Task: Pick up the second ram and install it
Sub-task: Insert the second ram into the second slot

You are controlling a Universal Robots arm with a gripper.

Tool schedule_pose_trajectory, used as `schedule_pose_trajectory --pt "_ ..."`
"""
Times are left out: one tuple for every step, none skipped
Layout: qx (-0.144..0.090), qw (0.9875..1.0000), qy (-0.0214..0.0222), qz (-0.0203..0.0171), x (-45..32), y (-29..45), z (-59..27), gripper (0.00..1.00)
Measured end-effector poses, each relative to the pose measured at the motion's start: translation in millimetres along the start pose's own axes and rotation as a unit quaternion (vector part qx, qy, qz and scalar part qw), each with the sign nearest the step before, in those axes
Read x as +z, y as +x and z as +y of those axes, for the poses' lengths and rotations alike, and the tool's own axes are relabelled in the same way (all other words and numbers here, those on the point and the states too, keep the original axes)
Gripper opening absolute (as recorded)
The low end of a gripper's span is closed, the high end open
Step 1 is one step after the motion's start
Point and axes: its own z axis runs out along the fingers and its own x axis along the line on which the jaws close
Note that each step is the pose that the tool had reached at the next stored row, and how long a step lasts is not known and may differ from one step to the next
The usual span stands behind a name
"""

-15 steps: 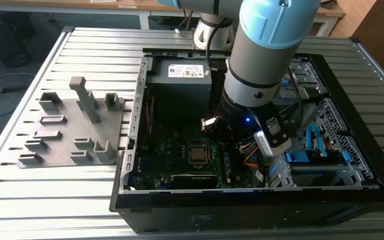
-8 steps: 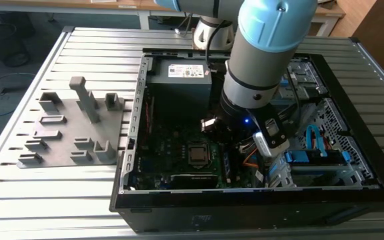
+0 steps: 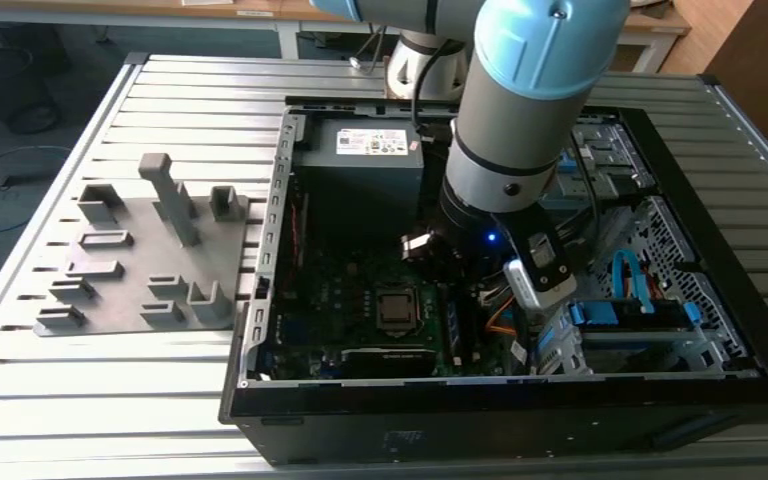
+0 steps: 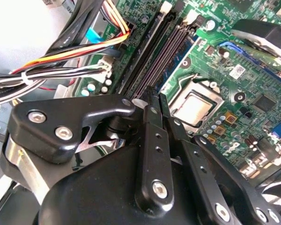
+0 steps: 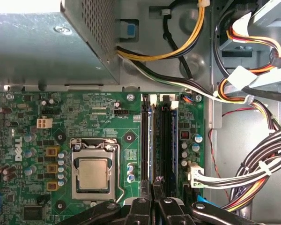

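Note:
My gripper [image 5: 153, 182] is shut, its fingertips pressed together low inside the open computer case [image 3: 491, 388], over the memory slots [image 5: 161, 140]. A thin dark blue edge, which I take for the second ram [image 5: 150, 140], runs edge-on along the slot nearest the processor and ends at my fingertips. Whether the tips touch it I cannot tell. In the second wrist view the gripper [image 4: 152, 93] points down the same row of slots [image 4: 166, 51]. The arm [image 3: 504, 180] hides that spot in the exterior view.
The processor socket [image 5: 91, 173] lies beside the slots. Bundled cables [image 5: 253, 159] crowd the other side, and the power supply [image 5: 37, 42] sits beyond the board. A grey fixture with upright posts [image 3: 144, 250] stands outside the case at the exterior view's left.

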Motion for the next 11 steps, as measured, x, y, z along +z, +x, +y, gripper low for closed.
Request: schedule_pose_trajectory --pt "0.0 1.0 0.0006 0.0 0.0 0.0 0.0 0.13" --pt "0.0 1.0 0.0014 0.0 0.0 0.0 0.0 0.13" --pt "0.0 1.0 0.0022 -0.0001 0.1 -0.1 0.0 0.13" --pt "0.0 1.0 0.0027 -0.0001 0.1 -0.2 0.0 0.13" --pt "0.0 1.0 0.0032 -0.0001 0.1 -0.6 0.0 0.13" --pt "0.0 1.0 0.0038 -0.0001 0.2 -1.0 0.1 0.13" --pt "0.0 1.0 0.0047 -0.0001 0.1 -1.3 0.3 0.13" --pt "0.0 1.0 0.0055 0.0 0.1 -1.5 0.6 0.13" --pt "0.0 1.0 0.0058 -0.0001 0.3 -1.6 1.0 0.13" --pt "0.0 1.0 0.006 -0.0001 0.3 -1.8 1.4 0.13" --pt "0.0 1.0 0.0061 -0.0001 0.4 -1.9 1.7 0.13"
